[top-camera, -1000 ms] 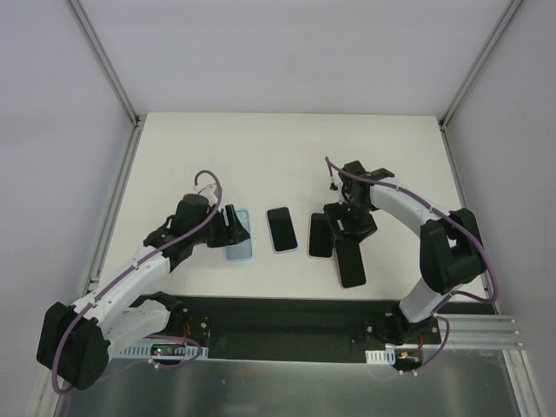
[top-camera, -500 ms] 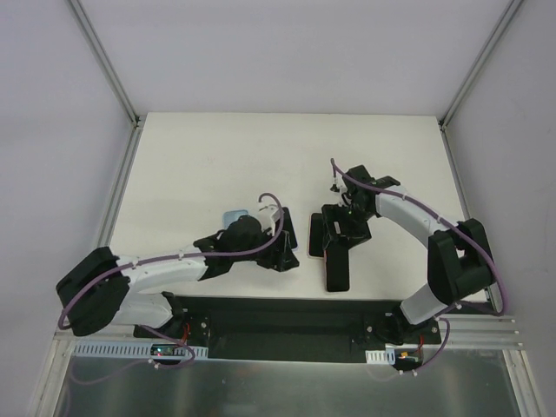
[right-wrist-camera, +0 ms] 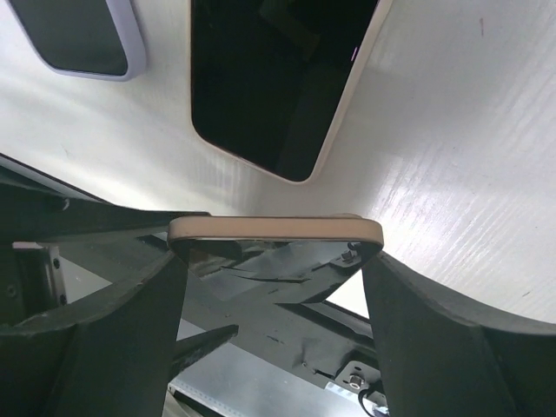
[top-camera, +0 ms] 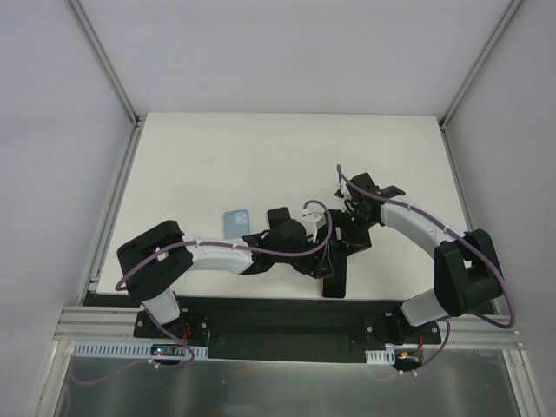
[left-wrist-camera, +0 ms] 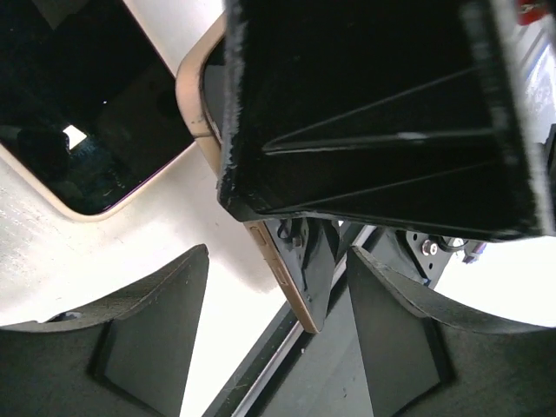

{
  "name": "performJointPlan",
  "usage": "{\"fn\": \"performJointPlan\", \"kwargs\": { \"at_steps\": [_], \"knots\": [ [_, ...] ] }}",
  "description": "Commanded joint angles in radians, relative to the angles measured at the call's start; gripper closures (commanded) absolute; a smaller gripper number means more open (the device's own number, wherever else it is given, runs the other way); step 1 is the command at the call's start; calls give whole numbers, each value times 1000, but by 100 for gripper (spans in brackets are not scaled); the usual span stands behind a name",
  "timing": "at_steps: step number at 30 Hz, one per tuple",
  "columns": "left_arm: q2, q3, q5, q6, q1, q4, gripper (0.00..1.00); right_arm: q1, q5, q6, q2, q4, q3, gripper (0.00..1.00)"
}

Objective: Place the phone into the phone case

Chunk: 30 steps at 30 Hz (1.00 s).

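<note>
White laminate table (top-camera: 261, 156), seen from above: the right gripper (top-camera: 346, 234) is clamped on the far end of a flat, dark, beige-rimmed slab (top-camera: 334, 280), whose other end reaches toward the table's near edge. I take that slab for the phone, though I cannot be sure. The left gripper (top-camera: 323, 254) sits just left of the slab's far end, crowded against the right one. A pale-blue phone case (top-camera: 234, 223) lies well to the left of the slab.

From the left wrist, the jaws stand apart with the slab's thin edge hanging between them, neither finger touching it. A black-glass phone with a beige rim (left-wrist-camera: 78, 113) lies flat on the table just left of the slab.

From the right wrist, both fingers press the slab's short end from either side. The black-glass phone lies beyond the slab, apart from it. A grey, lavender-edged phone (right-wrist-camera: 78, 35) lies further left.

The black-glass phone looks stiff, slick-faced and breakable, so I would pinch it across its long edges, never on the glass. The slab, if a phone, should not give at the rim.
</note>
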Motion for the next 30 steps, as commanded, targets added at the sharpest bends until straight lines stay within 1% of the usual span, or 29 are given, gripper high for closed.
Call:
{"fn": "performJointPlan", "kwargs": {
  "at_steps": [1, 4, 7, 10, 11, 14, 15, 18, 19, 21, 22, 24, 25, 26, 27, 30],
  "knots": [
    [7, 30, -13, -13, -6, 41, 37, 5, -45, 36, -61, 23, -3, 59],
    [17, 27, -6, -18, -7, 41, 37, 3, -46, 42, -62, 32, -3, 59],
    [21, 10, 10, -27, -18, 58, 42, 5, -43, 57, -66, 44, -1, 59],
    [6, -37, 22, -39, -23, 119, 52, 5, -37, 79, -76, 54, -6, 59],
    [1, -45, 27, -41, -23, 128, 59, 3, -37, 82, -81, 55, -6, 59],
    [-14, -53, 42, -39, -23, 134, 71, 3, -29, 92, -101, 58, -7, 57],
    [-19, -53, 49, -39, -23, 136, 78, 5, -17, 99, -107, 60, -7, 55],
    [-28, -42, 86, -36, -23, 145, 87, 2, 14, 108, -131, 60, -7, 50],
    [-31, -42, 92, -34, -23, 147, 89, 0, 17, 111, -144, 58, -7, 46],
    [-37, -43, 88, -34, -23, 145, 91, -3, 18, 112, -162, 60, -10, 41],
    [-40, -47, 86, -34, -23, 144, 93, -3, 23, 118, -180, 58, -11, 34],
    [-51, -51, 77, -31, -23, 134, 96, -4, 50, 122, -203, 49, -6, 25],
    [-64, -51, 74, -28, -23, 127, 99, -7, 58, 125, -226, 47, -3, 14],
    [-72, -51, 73, -27, -24, 104, 100, -7, 67, 126, -237, 43, -1, 7],
    [-87, -44, 68, -22, -24, 88, 100, -10, 86, 129, -249, 34, 0, 4],
    [-114, -21, 66, -2, -23, 26, 100, -15, 112, 142, -302, 29, 6, 4]
  ]
}}
